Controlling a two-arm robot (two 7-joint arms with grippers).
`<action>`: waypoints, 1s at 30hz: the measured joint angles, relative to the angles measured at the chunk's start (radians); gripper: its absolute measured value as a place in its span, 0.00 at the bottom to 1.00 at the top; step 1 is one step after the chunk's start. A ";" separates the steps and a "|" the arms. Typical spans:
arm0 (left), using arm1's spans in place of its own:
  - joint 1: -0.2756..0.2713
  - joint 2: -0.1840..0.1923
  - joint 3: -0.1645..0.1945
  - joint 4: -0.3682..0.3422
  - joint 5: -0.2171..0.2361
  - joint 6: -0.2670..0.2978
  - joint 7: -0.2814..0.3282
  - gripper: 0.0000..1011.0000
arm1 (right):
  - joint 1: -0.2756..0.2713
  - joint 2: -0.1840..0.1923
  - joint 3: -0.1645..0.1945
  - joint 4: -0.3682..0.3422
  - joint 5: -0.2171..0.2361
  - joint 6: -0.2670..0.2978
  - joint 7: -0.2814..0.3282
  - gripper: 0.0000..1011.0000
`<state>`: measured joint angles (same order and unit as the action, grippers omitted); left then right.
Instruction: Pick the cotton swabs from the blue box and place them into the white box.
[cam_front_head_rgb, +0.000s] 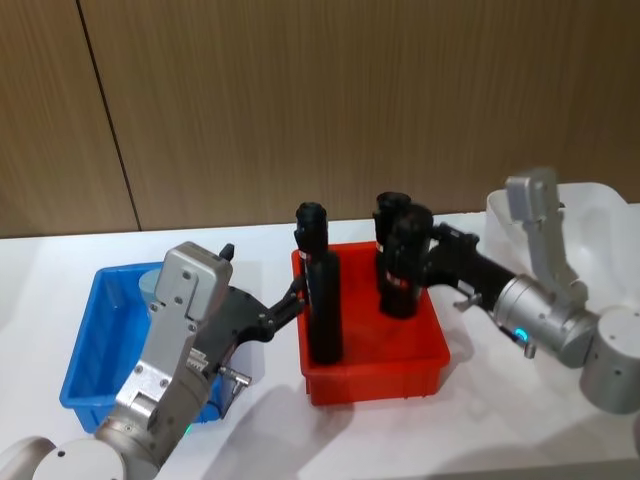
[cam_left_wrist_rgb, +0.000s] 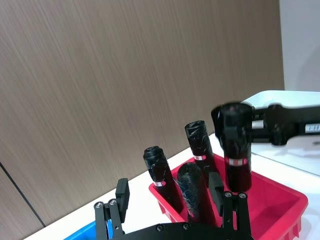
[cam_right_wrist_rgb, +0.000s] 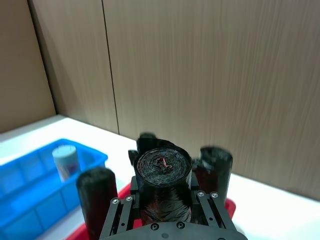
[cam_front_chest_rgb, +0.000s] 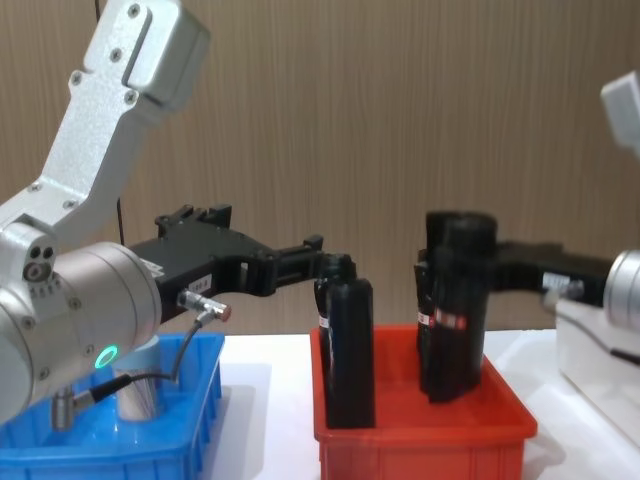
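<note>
One cotton swabs tub (cam_front_head_rgb: 153, 285) with a pale lid stands in the blue box (cam_front_head_rgb: 85, 350) at the left; it also shows beside my left arm (cam_front_chest_rgb: 140, 392) and far off in the right wrist view (cam_right_wrist_rgb: 66, 161). My left gripper (cam_front_head_rgb: 297, 291) reaches out past the blue box to the red bin and is open, its fingers (cam_left_wrist_rgb: 122, 193) short of a roll of black bags (cam_left_wrist_rgb: 192, 192). My right gripper (cam_front_head_rgb: 427, 262) is shut on another roll of black bags (cam_front_head_rgb: 404, 268) in the red bin. The white box (cam_front_head_rgb: 600, 215) stands at the far right.
The red bin (cam_front_head_rgb: 375, 375) sits between the blue box and the white box and holds four tall rolls of black bags. A wooden wall rises just behind the white table (cam_front_head_rgb: 270, 420). My right arm's elbow stands in front of the white box.
</note>
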<state>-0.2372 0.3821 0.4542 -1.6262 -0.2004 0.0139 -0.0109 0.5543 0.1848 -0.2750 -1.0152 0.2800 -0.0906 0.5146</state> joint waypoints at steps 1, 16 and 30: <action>0.000 0.000 0.000 0.000 0.000 0.000 0.000 0.99 | 0.000 0.000 0.000 0.000 0.000 0.000 0.000 0.51; 0.000 0.000 0.000 0.000 0.000 0.000 0.000 0.99 | -0.103 0.084 0.056 -0.332 0.028 0.079 -0.110 0.51; 0.000 0.000 0.000 0.000 0.000 0.000 0.000 0.99 | -0.135 0.147 0.113 -0.414 -0.002 0.106 -0.223 0.51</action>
<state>-0.2371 0.3821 0.4542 -1.6262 -0.2004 0.0139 -0.0109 0.4192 0.3318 -0.1618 -1.4291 0.2778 0.0151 0.2915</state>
